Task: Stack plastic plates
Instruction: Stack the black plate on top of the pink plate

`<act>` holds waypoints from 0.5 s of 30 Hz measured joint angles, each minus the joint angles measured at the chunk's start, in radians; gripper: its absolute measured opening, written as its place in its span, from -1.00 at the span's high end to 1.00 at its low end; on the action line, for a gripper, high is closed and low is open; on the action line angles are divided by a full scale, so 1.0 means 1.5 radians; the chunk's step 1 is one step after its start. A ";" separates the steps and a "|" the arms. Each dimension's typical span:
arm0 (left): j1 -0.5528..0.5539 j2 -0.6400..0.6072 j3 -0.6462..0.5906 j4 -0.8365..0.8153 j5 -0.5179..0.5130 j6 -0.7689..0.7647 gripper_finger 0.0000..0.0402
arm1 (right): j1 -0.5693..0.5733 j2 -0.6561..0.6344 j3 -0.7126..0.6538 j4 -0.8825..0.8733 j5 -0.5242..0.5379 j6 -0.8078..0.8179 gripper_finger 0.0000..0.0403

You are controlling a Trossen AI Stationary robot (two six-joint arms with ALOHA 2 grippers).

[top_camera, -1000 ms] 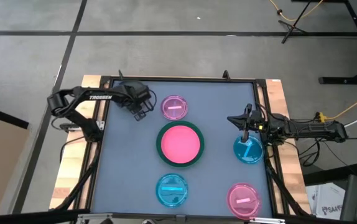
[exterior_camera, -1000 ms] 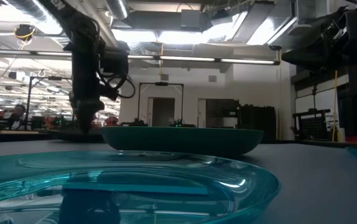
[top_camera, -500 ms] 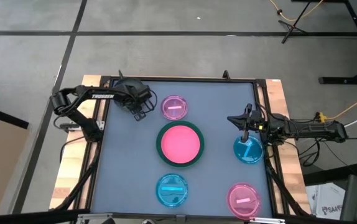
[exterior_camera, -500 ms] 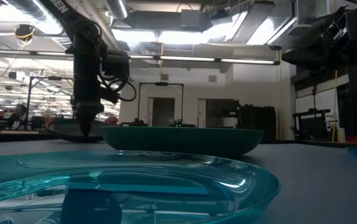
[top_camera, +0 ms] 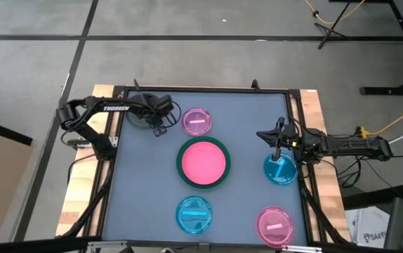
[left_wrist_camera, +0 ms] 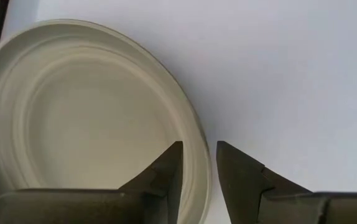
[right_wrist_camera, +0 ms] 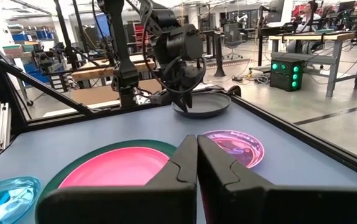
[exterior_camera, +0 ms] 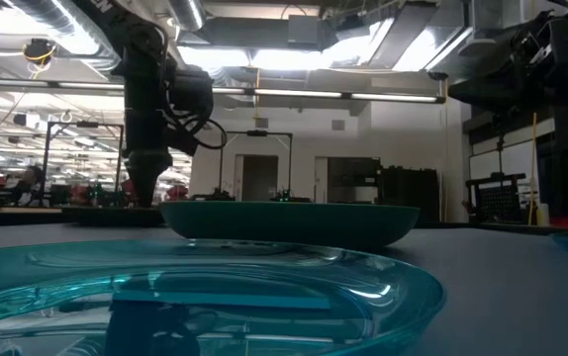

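The dark grey plate (top_camera: 137,116) lies in the table's far left corner, and my left gripper (top_camera: 159,126) stands at its right rim, not yet shut on it; the left wrist view shows the same plate (left_wrist_camera: 91,118). An opaque pink plate (top_camera: 203,161) sits inside the large dark green plate (top_camera: 180,163) at the table's middle. One translucent magenta plate (top_camera: 197,121) is far of that stack, another (top_camera: 274,225) is near right. One translucent blue plate (top_camera: 194,214) is at the near edge, another (top_camera: 281,171) at the right. My right gripper (top_camera: 263,134) waits shut above the right edge. My left gripper straddles the dark grey plate's rim (left_wrist_camera: 204,163), on the plate's right side. One finger (left_wrist_camera: 166,171) stands inside the plate and the other (left_wrist_camera: 241,177) outside, open around the rim from above, pointing down. In the low view the plate (exterior_camera: 106,214) lies level at table height.
A dark frame (top_camera: 201,90) runs round the grey table, with wooden boards (top_camera: 321,119) outside it. The nearest magenta plate lies just right of my left gripper. Bare table surface (top_camera: 243,112) lies between the far plates and my right arm.
My left gripper has moved a little toward the table's right. More of the dark grey plate now shows beside it in the high view. In the low view the plate's edge tipped up half a second ago and now lies level.
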 joint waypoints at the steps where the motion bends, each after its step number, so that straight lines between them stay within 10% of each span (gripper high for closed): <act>1: 0.000 0.000 0.000 0.000 0.005 -0.003 0.56 | 0.000 0.000 0.000 0.000 0.000 0.000 1.00; 15: 0.005 0.000 -0.033 0.015 -0.029 -0.012 0.59 | 0.000 0.000 0.000 0.000 0.010 -0.011 1.00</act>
